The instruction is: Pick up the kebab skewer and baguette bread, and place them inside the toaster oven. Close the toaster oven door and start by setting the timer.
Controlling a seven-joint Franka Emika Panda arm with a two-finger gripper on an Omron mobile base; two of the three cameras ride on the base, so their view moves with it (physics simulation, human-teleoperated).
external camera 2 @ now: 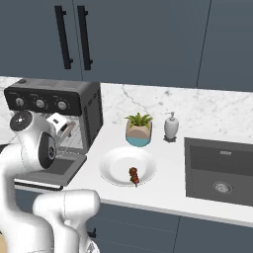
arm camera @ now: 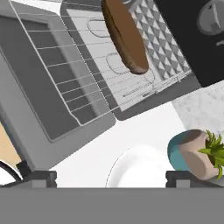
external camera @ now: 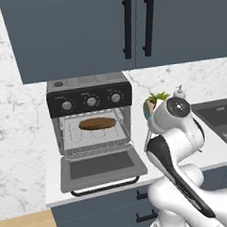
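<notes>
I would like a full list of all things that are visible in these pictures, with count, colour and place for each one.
toaster oven: one, grey and black, on the counter at the left, three knobs on its top panel
oven door: one, grey frame, dark glass, folded down open
bread: one, brown, on the rack inside the oven
plate: one, white, on the counter right of the oven
skewer: one, dark red and brown, on the plate
plant: one, green in a tan and teal pot, behind the plate
soap bottle: one, pale grey, beside the plant
sink: one, dark grey, at the right
cabinets: dark blue, black handles, above
end effector: one, dark tips, open, above the counter between oven and plate
</notes>
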